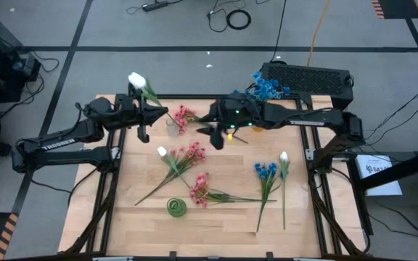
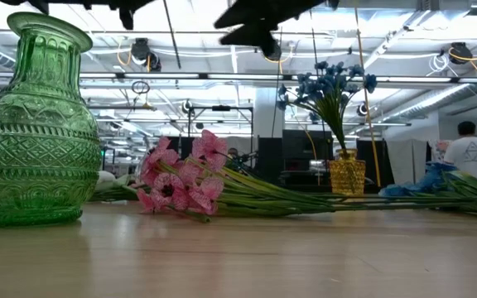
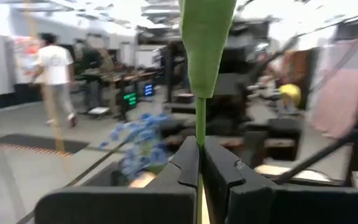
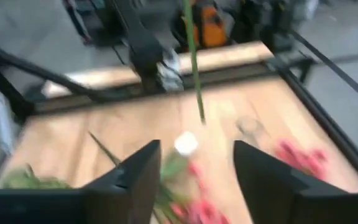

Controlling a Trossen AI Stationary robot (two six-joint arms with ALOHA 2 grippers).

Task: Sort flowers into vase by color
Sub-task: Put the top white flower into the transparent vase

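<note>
Nearest the low camera stands the green vase [image 2: 36, 124] on the table [image 1: 223, 217], empty as far as can be seen; behind it lie pink sprigs [image 2: 180, 182], and further back a yellow vase [image 2: 347, 175] already carries blue flowers [image 2: 325, 87]. From above, the left gripper [image 1: 151, 109] is raised over the table's far left part, its jaws clamped tight on the stem of a white flower [image 1: 137, 80]; its wrist view confirms the green stem [image 3: 199, 134] pinched between the fingers [image 3: 185, 165] and running straight up out of them. The right gripper [image 1: 212, 133] sits just beside, near the far centre, jaws standing wide with nothing between them; its wrist view shows the stem [image 4: 193, 62] hanging clear ahead of its fingers [image 4: 138, 174]. Judgement: the flower rests with the left arm alone. The stem's long axis runs roughly upright, bloom end up. A small clear vase [image 1: 173, 127] stands just beside and below the left gripper, between the two arms, with pink blossoms [image 1: 185, 114] touching or overlapping it. Whether it is the white flower's target cannot be settled. Other sprigs lie on the table, unsorted.
</note>
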